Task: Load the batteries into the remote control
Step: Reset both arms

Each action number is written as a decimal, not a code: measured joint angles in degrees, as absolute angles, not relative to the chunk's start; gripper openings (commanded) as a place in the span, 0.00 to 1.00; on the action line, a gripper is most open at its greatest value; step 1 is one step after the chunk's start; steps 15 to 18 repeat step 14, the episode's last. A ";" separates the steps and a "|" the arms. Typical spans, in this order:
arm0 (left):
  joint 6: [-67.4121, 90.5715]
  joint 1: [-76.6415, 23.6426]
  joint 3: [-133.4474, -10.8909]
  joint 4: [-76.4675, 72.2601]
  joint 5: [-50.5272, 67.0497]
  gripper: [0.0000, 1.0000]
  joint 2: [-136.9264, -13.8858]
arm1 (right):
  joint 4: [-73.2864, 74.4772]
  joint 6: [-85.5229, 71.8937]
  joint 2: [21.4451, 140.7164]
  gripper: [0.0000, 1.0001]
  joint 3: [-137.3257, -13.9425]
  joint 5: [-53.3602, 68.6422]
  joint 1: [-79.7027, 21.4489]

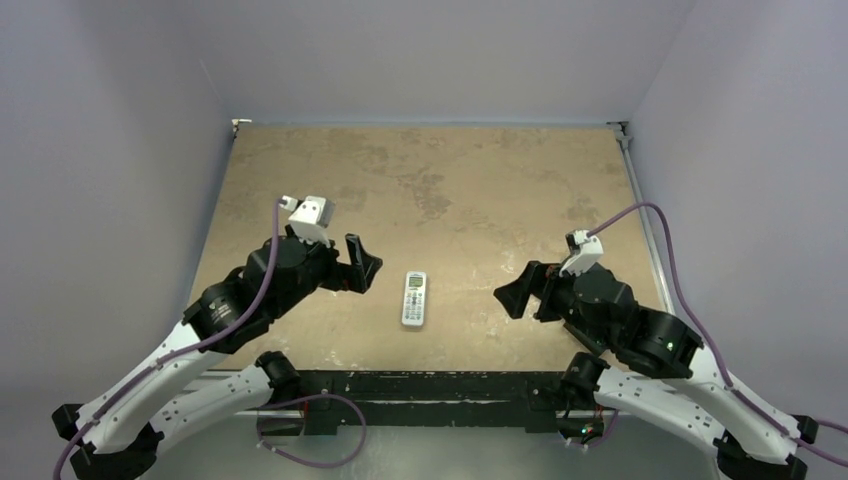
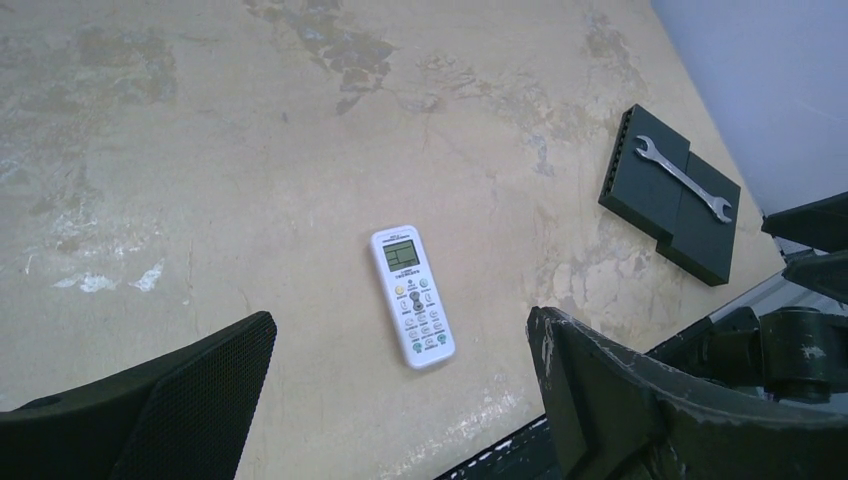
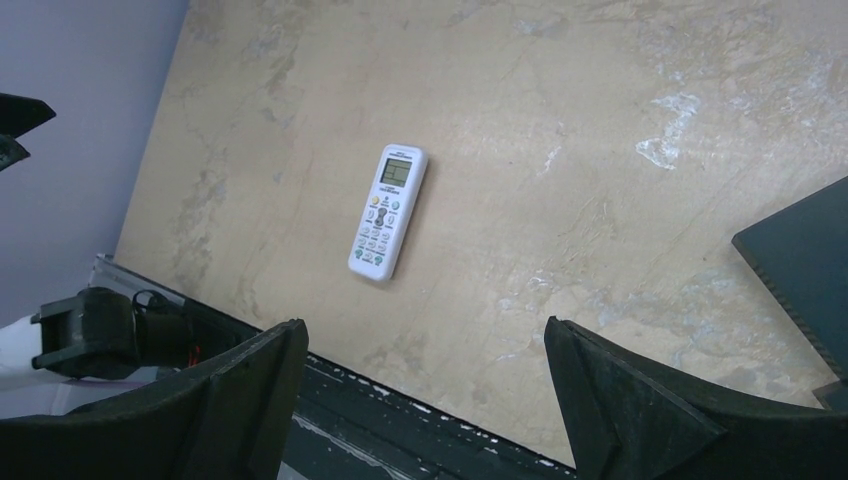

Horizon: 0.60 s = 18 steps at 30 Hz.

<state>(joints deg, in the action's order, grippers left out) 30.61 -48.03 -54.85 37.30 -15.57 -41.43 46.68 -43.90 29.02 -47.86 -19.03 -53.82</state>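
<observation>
1. the remote control (image 1: pixel 414 298) is lying flat on the table (image 1: pixel 430 170), toward 6 o'clock of the tabletop in the overhead view. its buttons and pale screen are facing up and its screen end is pointing to 12 o'clock. lying this way, it is hiding its back, so no battery compartment is showing.
2. the left gripper (image 1: pixel 362 266) is hovering at 9 o'clock of the remote control, apart from it, jaws spread wide and holding nothing. this placement is probably giving it a short reach to the body.
3. the right gripper (image 1: pixel 520 287) is mirroring it at 3 o'clock, likewise gaping wide and empty. the remote control is sitting between the two, touched by neither.
4. the batteries are not appearing in any view, so their place cannot be told.
5. in the left wrist view, a dark block (image 2: pixel 700 240) carrying a wrench (image 2: pixel 683 177) is resting at 2 o'clock of the remote control, well apart.
6. small print is sitting under the screen and beside the buttons, but it is too small to read, so no brand can be made out.
7. by this layout the task is only beginning: the body probably needs turning over first.
</observation>
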 measured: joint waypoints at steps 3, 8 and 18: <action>30.89 -48.03 -53.17 37.43 -15.49 0.99 -38.74 | 46.70 -44.10 28.69 0.99 -47.86 -19.09 -53.82; 31.73 -48.03 -48.86 37.58 -15.51 0.99 -35.16 | 46.76 -44.82 27.59 0.99 -47.18 -19.81 -53.82; 31.92 -48.05 -47.33 38.52 -16.16 0.99 -34.00 | 46.68 -44.84 26.59 0.99 -46.57 -19.99 -53.78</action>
